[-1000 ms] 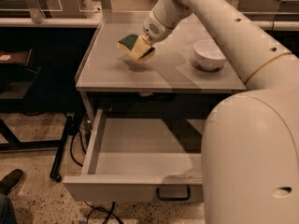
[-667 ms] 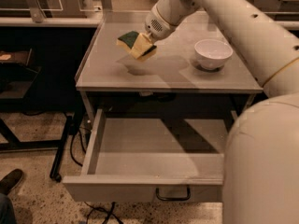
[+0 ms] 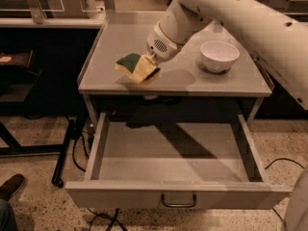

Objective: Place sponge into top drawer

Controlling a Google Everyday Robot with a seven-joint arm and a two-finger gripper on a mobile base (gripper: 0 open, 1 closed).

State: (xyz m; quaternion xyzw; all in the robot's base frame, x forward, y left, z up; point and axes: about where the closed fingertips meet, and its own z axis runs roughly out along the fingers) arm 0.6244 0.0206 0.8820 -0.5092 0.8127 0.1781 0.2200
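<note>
One sponge (image 3: 136, 67), one white bowl (image 3: 219, 56), one top drawer (image 3: 134, 195) and one table (image 3: 122, 37) are showing; one gripper (image 3: 149, 66) is clamping the sponge, upper centre of frame.

Dim warm light, end effector (image 3: 150, 64) gripping sponge (image 3: 135, 68) over tabletop (image 3: 125, 35), shadowed drawer (image 3: 120, 194)

- Arm (image 3: 250, 20): a thick, smooth tube in a cream-white shell, with no cables showing.
- Small dark round recesses (image 3: 287, 24) are spaced along its upper side.
- Wrist (image 3: 180, 20): a bulbous, rounded housing in the same cream colour.
- A round patch of fine dots, like a grille (image 3: 160, 45), sits on the wrist's end face.
- Hand (image 3: 150, 69): small and pale at the wrist tip, above the table's (image 3: 231, 83) front left, clamped on the sponge (image 3: 137, 66).
- A sliver of curved pale shell (image 3: 299, 208) shows in the lower right corner.
</note>
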